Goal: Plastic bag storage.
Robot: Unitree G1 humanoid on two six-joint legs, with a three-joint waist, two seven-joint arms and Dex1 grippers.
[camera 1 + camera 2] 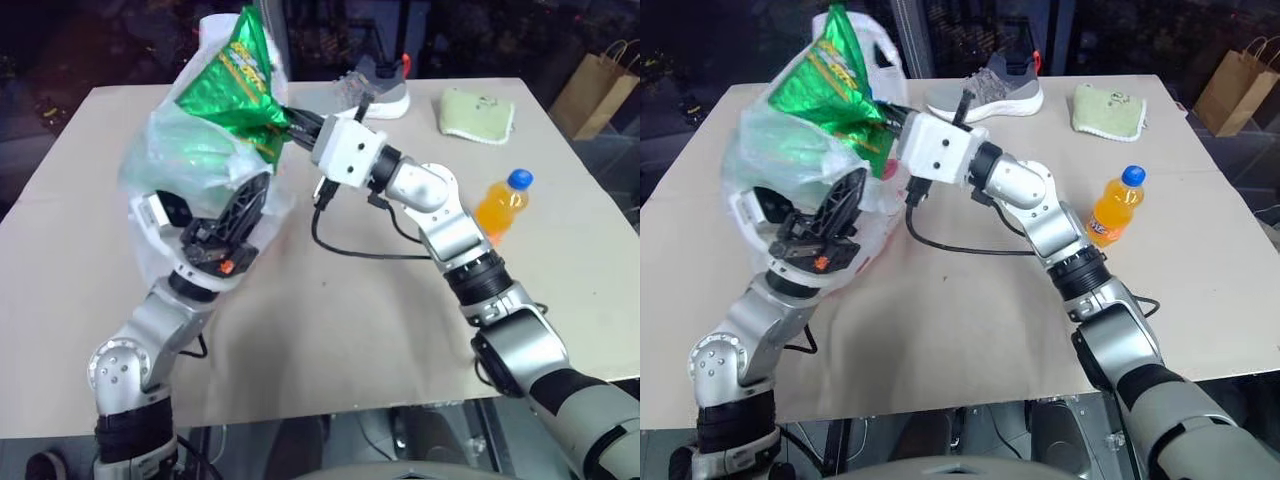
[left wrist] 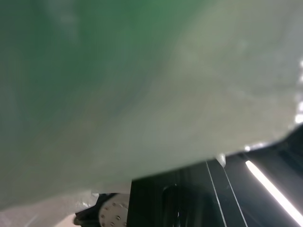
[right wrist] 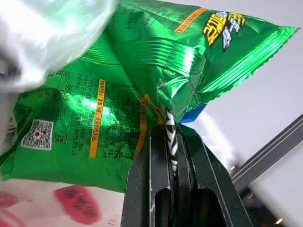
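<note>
Right wrist view puts you almost against the green snack packet (image 3: 142, 94), its crimped edge pinched tight between the two black fingers of the right claw (image 3: 173, 142), which is clenched on it. From the head cameras, that claw (image 1: 296, 122) holds the packet (image 1: 240, 85) up in the air over the far left part of the desk (image 1: 330, 330), with the packet's lower half sunk behind the thin translucent wall of the plastic bag (image 1: 185, 160). The plastic bag is lifted off the desk and is up against the left claw (image 1: 235, 215), which sits outside it, in front, and is clenched; whether it pinches the film itself I cannot tell. Red print shows on the bag's lower side, close to the packet. Well to the right of the bag stands an orange drink bottle (image 1: 502, 205) with a blue cap, and beyond it, near the desk's far edge, lie a grey sneaker (image 1: 375, 92) and a pale green pouch (image 1: 478, 115). A brown paper bag (image 1: 598, 85) stands off the desk's far right corner.
</note>
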